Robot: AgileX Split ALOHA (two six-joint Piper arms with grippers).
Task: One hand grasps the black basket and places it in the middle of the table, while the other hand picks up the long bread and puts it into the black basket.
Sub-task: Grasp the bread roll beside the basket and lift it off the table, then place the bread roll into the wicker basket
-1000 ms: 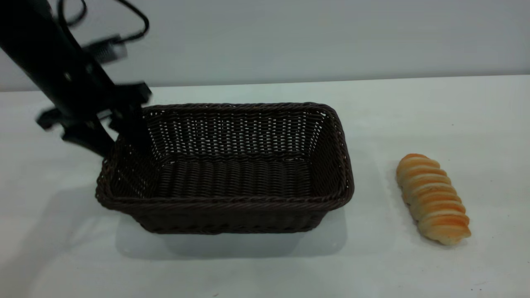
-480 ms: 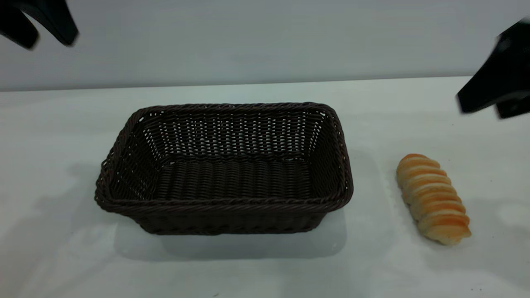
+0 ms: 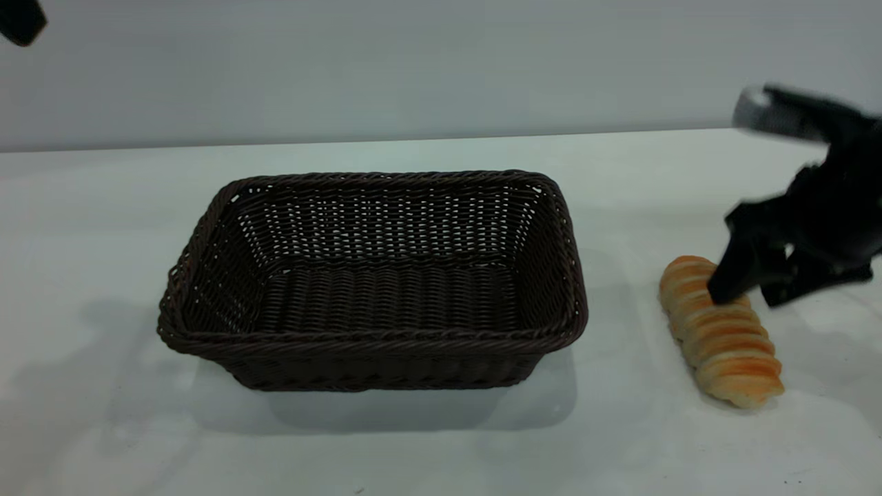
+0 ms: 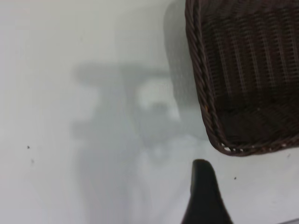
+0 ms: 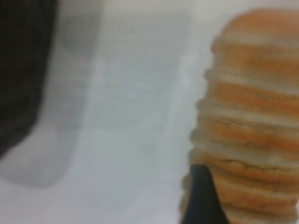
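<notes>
The black basket (image 3: 372,275) stands empty in the middle of the white table (image 3: 441,441). The long bread (image 3: 720,337) lies on the table to its right, ridged side up. My right gripper (image 3: 744,300) is open and low over the bread's far end, one finger on its top and the other beside it on the right. In the right wrist view one finger (image 5: 201,198) lies against the bread (image 5: 252,116). My left gripper (image 3: 21,21) is high at the far left, empty. Its wrist view shows one finger (image 4: 203,196) above the table near a basket corner (image 4: 243,93).
A pale wall runs behind the table's far edge (image 3: 441,138). Bare tabletop lies between basket and bread, in front of both, and to the basket's left. A few tiny dark specks (image 4: 28,147) mark the surface.
My left gripper moved off the basket's left rim and rose away to the upper left. My right gripper came in from the right and dropped onto the bread's far end.
</notes>
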